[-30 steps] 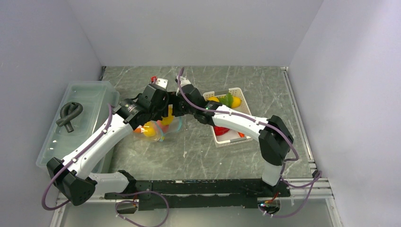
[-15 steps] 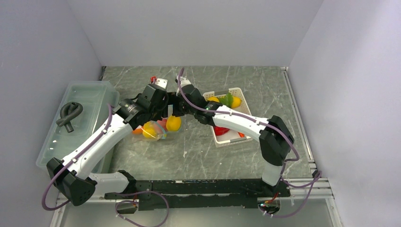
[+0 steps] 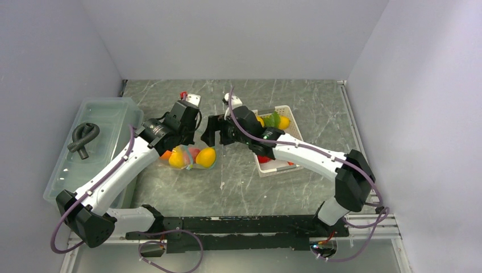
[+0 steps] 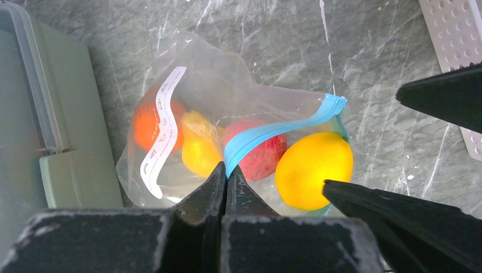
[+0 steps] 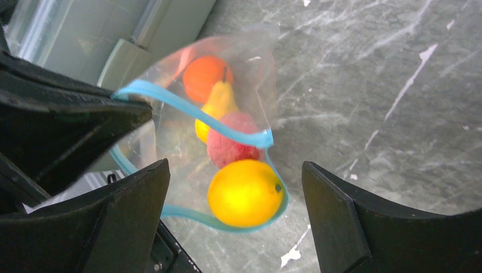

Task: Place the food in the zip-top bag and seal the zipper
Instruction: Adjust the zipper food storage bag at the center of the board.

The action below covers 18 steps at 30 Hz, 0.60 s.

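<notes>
While pinched on one lip of the blue zipper (image 4: 273, 128) by the left gripper (image 4: 225, 172), fingers pressed fully together, sags on the marbled table (image 3: 284, 187) just beside the lidded bin (image 4: 28, 114): clear bag (image 4: 210, 91), mouth gaping; inside, an orange fruit (image 4: 149, 122), a yellow pear (image 4: 199, 151) and a red fruit (image 4: 258, 159); right in the mouth, ringed by the zipper, a round yellow fruit (image 4: 314, 170); right gripper (image 5: 236, 166) over that mouth, fingers spread wide, holding nothing; left gripper's black body across the bag's corner in the right wrist view, hiding that part; white basket (image 4: 455, 23) off to the right, with a yellow piece (image 3: 283, 123), a green piece (image 3: 273, 119) and a red piece (image 3: 266, 159), partly covered by the right arm crossing over; black coiled hose (image 3: 83, 139) on the bin lid.
</notes>
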Motion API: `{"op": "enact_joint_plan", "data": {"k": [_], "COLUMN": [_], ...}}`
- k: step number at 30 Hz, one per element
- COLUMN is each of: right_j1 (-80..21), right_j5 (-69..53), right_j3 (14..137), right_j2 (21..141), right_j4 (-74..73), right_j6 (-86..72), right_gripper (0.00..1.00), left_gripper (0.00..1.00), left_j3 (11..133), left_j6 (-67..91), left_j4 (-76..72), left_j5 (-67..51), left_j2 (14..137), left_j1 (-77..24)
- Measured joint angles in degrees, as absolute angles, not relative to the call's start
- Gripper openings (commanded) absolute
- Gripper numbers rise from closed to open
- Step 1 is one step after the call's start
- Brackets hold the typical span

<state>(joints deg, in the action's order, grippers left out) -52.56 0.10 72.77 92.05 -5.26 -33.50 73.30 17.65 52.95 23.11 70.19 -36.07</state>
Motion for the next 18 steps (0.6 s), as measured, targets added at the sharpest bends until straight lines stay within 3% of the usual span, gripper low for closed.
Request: {"op": "enact_joint_plan", "data": {"k": [18], "right_j1": [-52.56], "right_j5": [0.56], "right_j3": [63.33], "right_j2": [89.01], "right_j4": [-4.78], "right_j6": [-34.33], "right_gripper": [0.61], "left_gripper": [0.00], "left_j3": [73.30], "left_j6": [17.65], "left_j4": [52.95], "left_j5": [22.68], "left_j2": [70.19], "left_j1": [-35.92]}}
